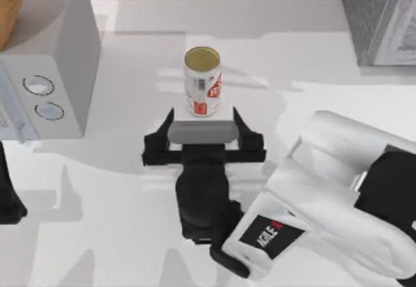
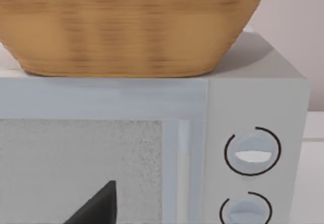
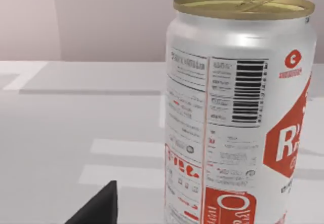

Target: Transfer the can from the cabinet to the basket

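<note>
One can (image 1: 202, 82) is standing upright on the white table (image 1: 305, 53), mid-table, left of the cabinet (image 1: 377, 14) and apart from it. You are drawing the right gripper (image 1: 204, 119) back from it, fingers spread wide and empty, the can just beyond the tips. You are needing to move both fingers clear of its body, leaving it standing. The basket (image 2: 126, 26) is sitting atop the microwave (image 2: 253, 112).

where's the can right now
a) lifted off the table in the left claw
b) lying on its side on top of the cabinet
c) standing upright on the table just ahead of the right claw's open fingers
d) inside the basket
c: the can stands upright on the white table, gold top up, just beyond the right claw, whose fingers are spread and not touching it.
</note>
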### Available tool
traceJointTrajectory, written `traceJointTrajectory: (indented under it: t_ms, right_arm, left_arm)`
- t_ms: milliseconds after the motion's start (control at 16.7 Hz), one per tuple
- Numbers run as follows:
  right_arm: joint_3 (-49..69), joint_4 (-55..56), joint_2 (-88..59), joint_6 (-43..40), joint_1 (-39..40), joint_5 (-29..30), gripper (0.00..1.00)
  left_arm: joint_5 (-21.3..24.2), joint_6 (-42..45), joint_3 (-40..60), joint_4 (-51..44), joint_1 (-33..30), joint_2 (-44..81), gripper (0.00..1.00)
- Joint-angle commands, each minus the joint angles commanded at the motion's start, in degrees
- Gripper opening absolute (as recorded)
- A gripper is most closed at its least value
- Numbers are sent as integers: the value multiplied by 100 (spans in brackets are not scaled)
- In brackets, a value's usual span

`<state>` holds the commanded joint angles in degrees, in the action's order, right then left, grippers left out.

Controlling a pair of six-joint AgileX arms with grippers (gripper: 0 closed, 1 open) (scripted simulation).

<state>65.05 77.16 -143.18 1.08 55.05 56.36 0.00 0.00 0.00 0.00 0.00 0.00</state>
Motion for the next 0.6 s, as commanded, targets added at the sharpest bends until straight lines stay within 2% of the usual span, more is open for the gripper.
traceJointTrajectory:
  t_ms: [300,600]
  right_arm:
    - [-85,54,3,-17,-74,-54,100]
    - [-954,643,263,-12,-400,-387,100]
  left_arm:
    - [0,0,0,0,0,0,100]
    - [0,0,0,0,0,0,100]
